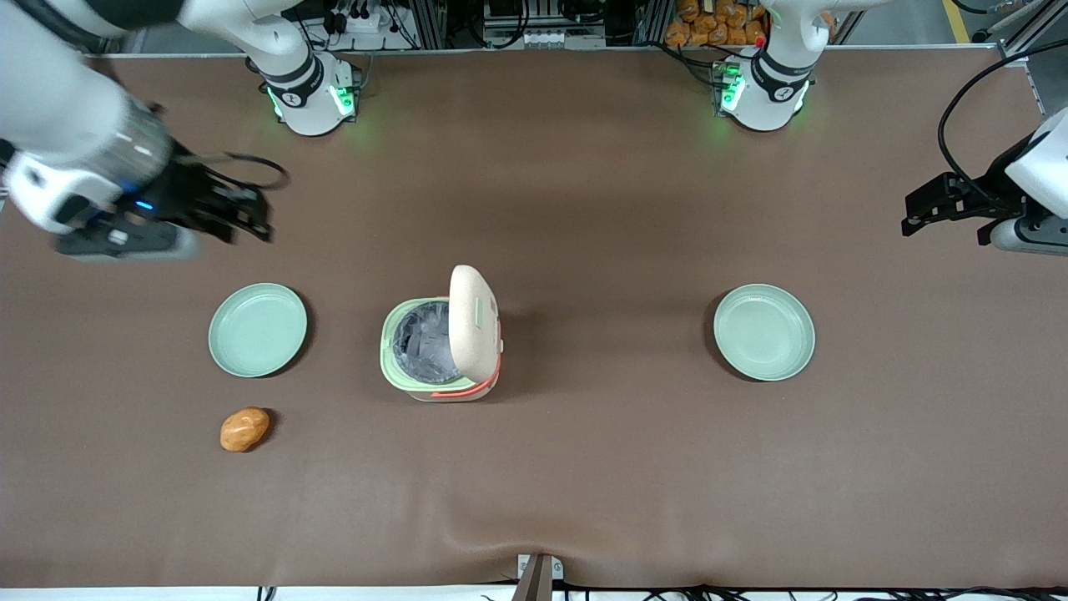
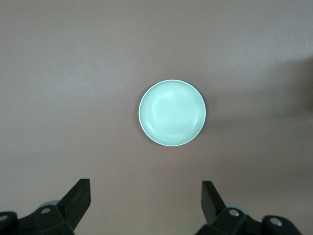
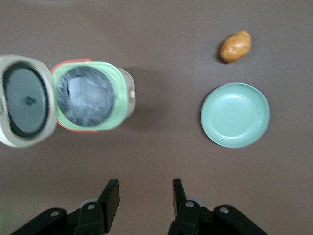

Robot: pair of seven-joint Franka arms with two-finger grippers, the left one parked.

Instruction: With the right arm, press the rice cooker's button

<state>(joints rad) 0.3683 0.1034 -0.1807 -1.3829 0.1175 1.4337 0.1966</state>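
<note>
Mint-green rice cooker (image 1: 440, 346), cream lid up: rigid, light, may slide; press squarely | black two-finger gripper (image 3: 144, 197): fingers apart, empty, well clear

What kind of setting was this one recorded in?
Likely a robotics lab bench: brown table, arm bases bolted at its edge, open rice cooker mid-table, the gripper hovering open above the table near a green plate.

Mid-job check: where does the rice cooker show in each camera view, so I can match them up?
Front view: rice cooker, lid raised, mid-table between two green plates.
Left wrist view: not in it.
Right wrist view: rice cooker, lid open, ahead of the open gripper.
Shared landmark: green plate beside the potato.
</note>
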